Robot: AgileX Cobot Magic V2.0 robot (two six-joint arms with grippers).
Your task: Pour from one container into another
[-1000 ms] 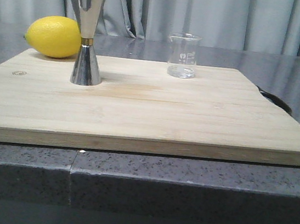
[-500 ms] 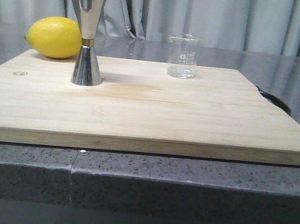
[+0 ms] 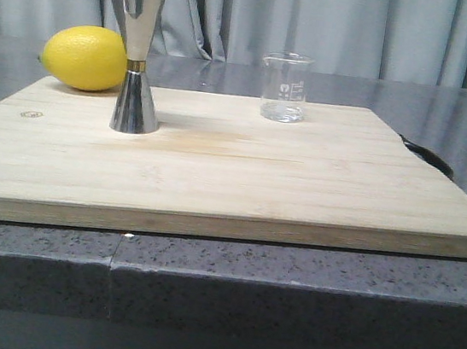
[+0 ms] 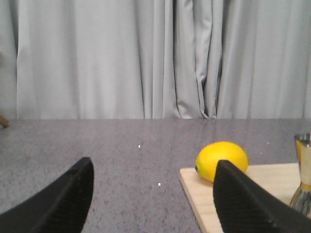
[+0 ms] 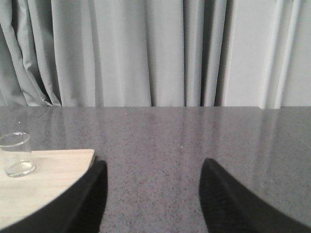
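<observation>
Both vessels stand upright on the wooden board [image 3: 216, 172], prob. staged so each arm gets its own side: glass beaker [image 3: 284, 87] near the back of the board, just right of centre, steel jigger [image 3: 137, 57] w/ gold waist band at far left, well apart from each other. A lemon [image 3: 85, 57] sits just behind-left of the jigger, looks like a bystander, not part of the pour. Beaker's on the right arm's side, so right prob. does the pick & tilt while left may steady the jigger, a guess only. Left gripper [image 4: 153, 194] is part open, nothing between its fingers, over the grey counter [image 3: 285, 302] off the board's left edge; lemon & jigger edge show ahead of it. Right gripper [image 5: 151, 196] also part open & empty, off the board's right side, beaker visible ahead to its left. Neither touches anything; task not yet started. Writing: beaker has white grad. marks & a small printed block, too small to read. Faint round stamp on the board's left end, illegible. Can't tell if the beaker holds liquid.
</observation>
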